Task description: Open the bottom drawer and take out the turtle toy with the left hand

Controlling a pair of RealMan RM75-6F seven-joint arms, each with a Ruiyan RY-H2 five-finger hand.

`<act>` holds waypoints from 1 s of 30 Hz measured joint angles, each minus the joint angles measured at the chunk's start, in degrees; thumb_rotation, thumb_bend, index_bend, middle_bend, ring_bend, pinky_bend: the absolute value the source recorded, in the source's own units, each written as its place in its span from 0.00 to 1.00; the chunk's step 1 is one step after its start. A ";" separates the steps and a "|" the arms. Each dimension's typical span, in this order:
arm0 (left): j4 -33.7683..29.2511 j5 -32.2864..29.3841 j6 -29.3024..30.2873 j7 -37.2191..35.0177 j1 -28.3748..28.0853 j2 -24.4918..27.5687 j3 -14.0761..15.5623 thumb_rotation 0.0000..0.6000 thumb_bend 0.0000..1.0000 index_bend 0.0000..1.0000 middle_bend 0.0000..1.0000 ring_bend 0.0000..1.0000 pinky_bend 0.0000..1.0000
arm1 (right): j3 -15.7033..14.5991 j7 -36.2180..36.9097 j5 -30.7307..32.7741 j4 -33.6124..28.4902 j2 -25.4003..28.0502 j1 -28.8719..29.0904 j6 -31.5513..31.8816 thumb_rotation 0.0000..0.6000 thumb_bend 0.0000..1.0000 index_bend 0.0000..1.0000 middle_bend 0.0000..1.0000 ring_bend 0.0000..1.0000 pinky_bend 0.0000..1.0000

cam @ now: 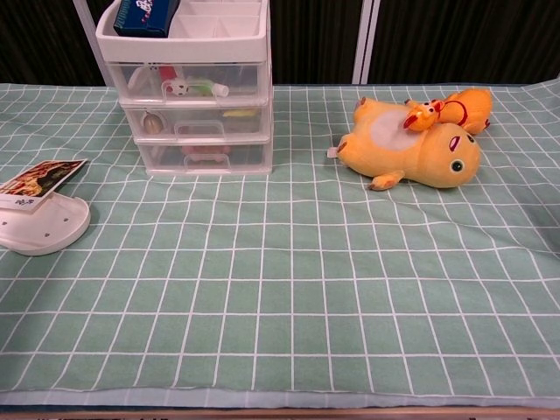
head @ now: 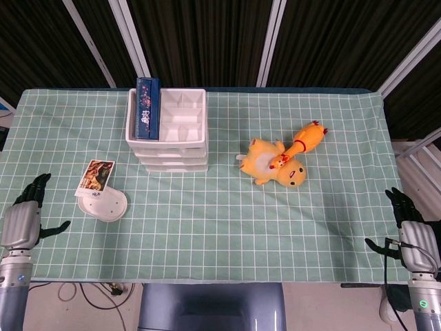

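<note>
One drawer box [cam: 199, 96] has three drawers, all closed. Two yellow toys [cam: 411, 144] lie together. The left hand [head: 24, 219] and right hand [head: 408, 234] are empty, fingers spread.

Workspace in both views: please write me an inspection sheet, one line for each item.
Surface: green checked cloth covering the table.
Job's things: white drawer unit, three drawers, all closed; bottom drawer holds something reddish, turtle toy not identifiable.
Clutter: blue box on the unit's top tray; yellow plush with orange rubber chicken on it; white dish with a picture card.
Hands: left hand and right hand above the table's left and right sides, fingers apart, holding nothing.
Cables: some below the front edge.
Surroundings: dark panels, white struts.
</note>
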 measured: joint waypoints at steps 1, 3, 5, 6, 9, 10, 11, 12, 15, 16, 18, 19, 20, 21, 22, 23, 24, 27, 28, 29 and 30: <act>-0.21 -0.78 -0.60 -0.31 -0.50 -0.31 -0.62 1.00 0.41 0.00 0.72 0.79 0.85 | 0.01 0.08 0.10 -0.06 0.02 0.02 -0.11 1.00 0.13 0.00 0.00 0.00 0.18; -0.85 -3.20 -2.39 -1.40 -1.73 -1.09 -2.12 1.00 0.49 0.00 0.82 0.87 0.93 | 0.04 0.22 0.35 -0.17 0.08 0.05 -0.34 1.00 0.13 0.00 0.00 0.00 0.18; -1.58 -6.61 -4.84 -2.47 -3.19 -1.84 -3.74 1.00 0.54 0.00 0.87 0.91 0.97 | 0.10 0.43 0.67 -0.38 0.18 0.11 -0.68 1.00 0.13 0.00 0.00 0.00 0.18; -1.88 -8.38 -6.15 -2.88 -3.97 -2.18 -4.47 1.00 0.56 0.00 0.89 0.93 0.99 | 0.12 0.47 0.80 -0.45 0.20 0.15 -0.82 1.00 0.13 0.00 0.00 0.00 0.18; -2.62 -15.07 -10.88 -3.57 -7.17 -3.46 -6.86 1.00 0.61 0.01 0.91 0.95 1.00 | 0.16 0.52 1.11 -0.64 0.27 0.24 -1.21 1.00 0.13 0.00 0.00 0.00 0.18; -2.75 -17.12 -12.25 -3.62 -8.29 -3.92 -7.52 1.00 0.62 0.01 0.91 0.95 1.00 | 0.18 0.60 1.28 -0.74 0.30 0.27 -1.37 1.00 0.13 0.00 0.00 0.00 0.18; -2.87 -19.78 -14.01 -3.60 -9.88 -4.60 -8.33 1.00 0.62 0.01 0.91 0.95 1.00 | 0.20 0.67 1.42 -0.81 0.32 0.29 -1.49 1.00 0.13 0.00 0.00 0.00 0.18; -2.91 -21.69 -15.28 -3.56 -11.07 -5.15 -8.88 1.00 0.63 0.01 0.91 0.95 1.00 | 0.22 0.77 1.56 -0.90 0.36 0.30 -1.62 1.00 0.13 0.00 0.00 0.00 0.18; -2.83 -27.54 -18.87 -3.47 -14.68 -7.07 -10.41 1.00 0.64 0.01 0.92 0.96 1.00 | 0.30 0.98 1.94 -1.17 0.50 0.34 -1.93 1.00 0.13 0.00 0.00 0.00 0.18; -2.72 -29.16 -19.74 -3.48 -15.59 -7.64 -10.76 1.00 0.64 0.02 0.92 0.96 1.00 | 0.33 1.09 2.06 -1.26 0.55 0.35 -2.04 1.00 0.13 0.00 0.00 0.00 0.18; -2.30 -32.86 -21.70 -3.54 -17.66 -9.00 -11.42 1.00 0.65 0.02 0.92 0.96 1.00 | 0.38 1.27 2.21 -1.36 0.61 0.36 -2.13 1.00 0.13 0.00 0.00 0.00 0.18; -2.01 -34.38 -22.52 -3.57 -18.56 -9.62 -11.64 1.00 0.65 0.02 0.92 0.96 1.00 | 0.40 1.43 2.34 -1.44 0.67 0.36 -2.24 1.00 0.13 0.00 0.00 0.00 0.18; -1.49 -36.32 -23.53 -3.59 -19.81 -10.49 -11.88 1.00 0.66 0.02 0.92 0.96 1.00 | 0.42 1.54 2.42 -1.50 0.71 0.36 -2.32 1.00 0.13 0.00 0.00 0.00 0.18; -1.01 -37.69 -24.25 -3.59 -20.77 -11.19 -12.02 1.00 0.66 0.02 0.92 0.96 1.00 | 0.43 1.63 2.47 -1.53 0.74 0.36 -2.38 1.00 0.13 0.00 0.00 0.00 0.18; -0.47 -38.95 -24.96 -3.59 -21.75 -11.94 -12.12 1.00 0.66 0.02 0.92 0.96 1.00 | 0.44 1.78 2.54 -1.56 0.77 0.38 -2.48 1.00 0.13 0.00 0.00 0.00 0.18; 0.39 -40.47 -25.79 -3.57 -23.01 -13.04 -12.20 1.00 0.66 0.02 0.92 0.96 1.00 | 0.45 1.90 2.60 -1.57 0.79 0.39 -2.57 1.00 0.13 0.00 0.00 0.00 0.18; 1.06 -41.52 -26.32 -3.58 -23.88 -13.83 -12.25 1.00 0.66 0.02 0.92 0.96 1.00 | 0.47 2.01 2.68 -1.60 0.81 0.40 -2.66 1.00 0.13 0.00 0.00 0.00 0.18; 3.19 -44.54 -27.82 -3.83 -26.18 -16.07 -12.44 1.00 0.67 0.02 0.92 0.96 1.00 | 0.53 2.36 2.92 -1.72 0.91 0.45 -2.94 1.00 0.13 0.00 0.00 0.00 0.18; 3.81 -45.35 -28.16 -3.92 -26.88 -16.71 -12.51 1.00 0.67 0.02 0.92 0.96 1.00 | 0.55 2.49 2.98 -1.78 0.96 0.46 -3.01 1.00 0.13 0.00 0.00 0.00 0.18; 4.66 -46.30 -28.60 -4.04 -27.76 -17.55 -12.59 1.00 0.67 0.02 0.92 0.96 1.00 | 0.57 2.56 3.01 -1.82 0.99 0.46 -3.04 1.00 0.13 0.00 0.00 0.00 0.18; 5.32 -46.90 -28.88 -4.14 -28.32 -18.13 -12.66 1.00 0.67 0.02 0.92 0.96 1.00 | 0.58 2.67 3.04 -1.85 1.02 0.46 -3.07 1.00 0.13 0.00 0.00 0.00 0.18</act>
